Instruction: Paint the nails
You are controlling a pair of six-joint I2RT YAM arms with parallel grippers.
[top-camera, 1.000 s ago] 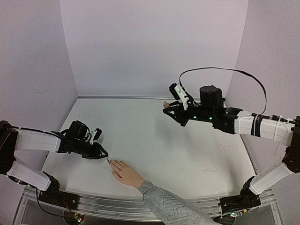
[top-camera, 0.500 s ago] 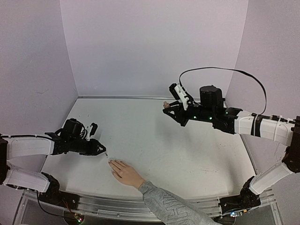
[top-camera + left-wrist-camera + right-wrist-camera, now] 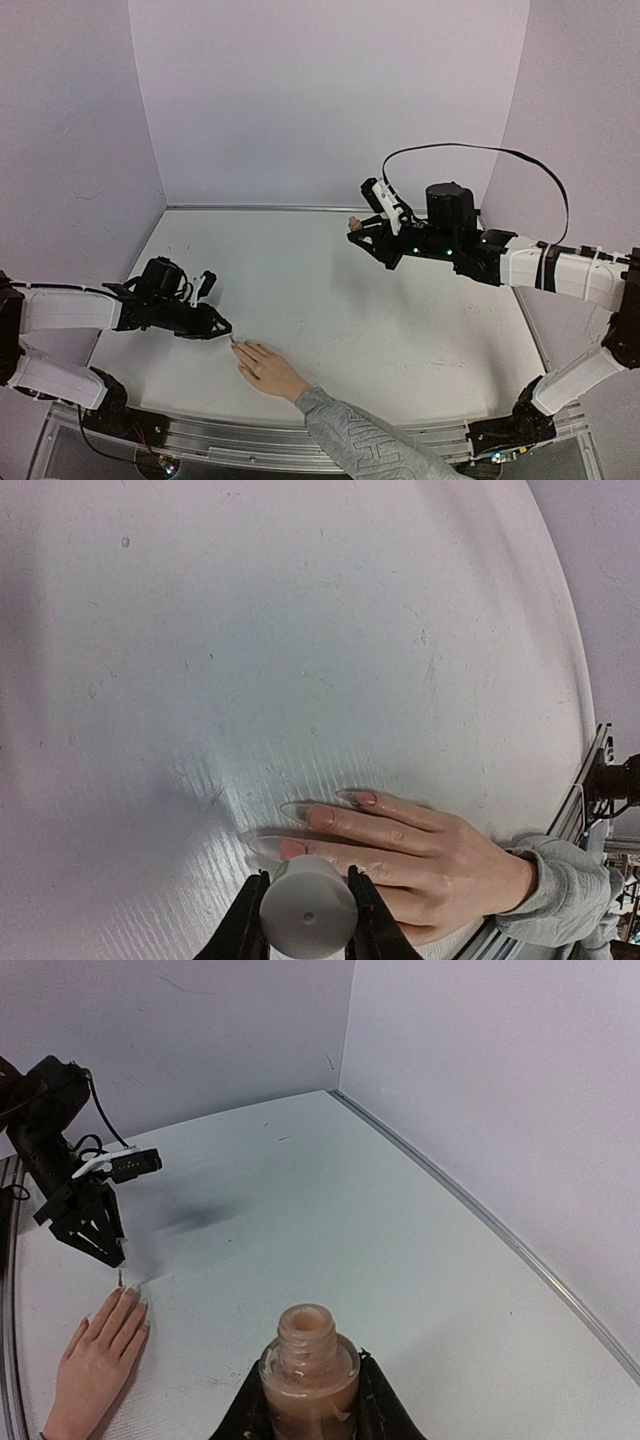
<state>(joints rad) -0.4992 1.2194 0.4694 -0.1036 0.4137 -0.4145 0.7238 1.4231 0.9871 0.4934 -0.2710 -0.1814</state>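
Here the nails [image 3: 320, 817] tip the outstretched fingers of a person's hand [image 3: 268, 370], which lies flat, palm down, on the table [image 3: 330, 290] near its front edge. Just beyond the fingertips, the left gripper [image 3: 222, 328] is clamped on a white brush cap [image 3: 308, 916]. I cannot tell whether the brush touches a nail. Well apart, raised over the far right of the table, the right gripper [image 3: 305, 1412] is closed around an open bottle [image 3: 306, 1355] of beige polish.
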